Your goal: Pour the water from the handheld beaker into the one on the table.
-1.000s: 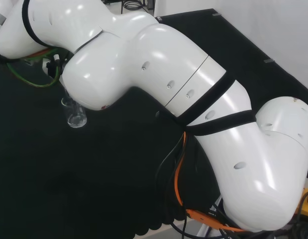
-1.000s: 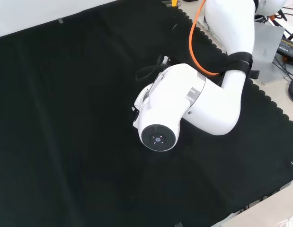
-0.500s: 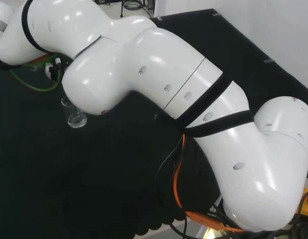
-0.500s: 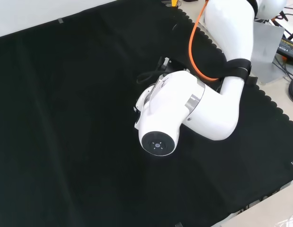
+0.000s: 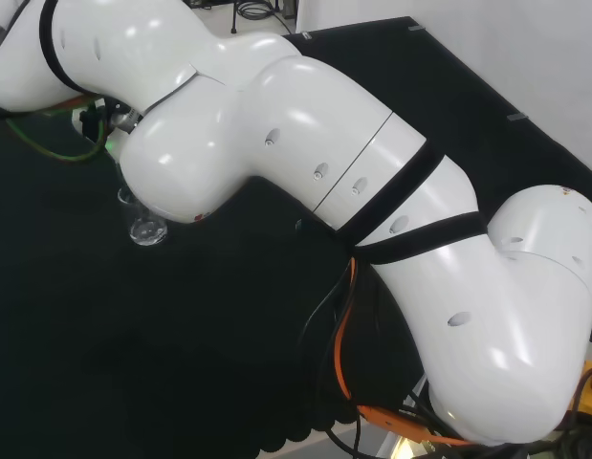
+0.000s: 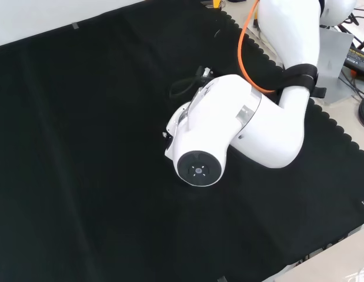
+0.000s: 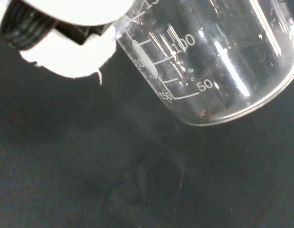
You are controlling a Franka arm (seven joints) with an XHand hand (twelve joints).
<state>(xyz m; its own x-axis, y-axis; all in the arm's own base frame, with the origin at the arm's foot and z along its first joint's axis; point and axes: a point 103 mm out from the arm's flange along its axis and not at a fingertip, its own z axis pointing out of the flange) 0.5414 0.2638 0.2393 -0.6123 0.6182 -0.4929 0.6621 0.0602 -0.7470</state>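
The arm's big link has swung slightly nearer the glass beaker (image 5: 142, 226) standing left on the bench (image 5: 181, 363). The wrist view shows a tilted, graduated handheld beaker (image 7: 218, 61) against the hand (image 7: 66, 42); its grip I cannot tell.

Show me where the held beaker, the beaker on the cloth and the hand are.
held beaker (image 7: 218, 61), wrist view, its clear graduated wall
beaker on the cloth (image 5: 145, 229), head view, its base
hand (image 7: 71, 57), wrist view, white part beside the beaker

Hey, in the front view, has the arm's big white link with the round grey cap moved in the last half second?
Yes, slightly. Against the black cloth, the grey cap has shifted up the view and a touch right, back toward the cloth's far edge.
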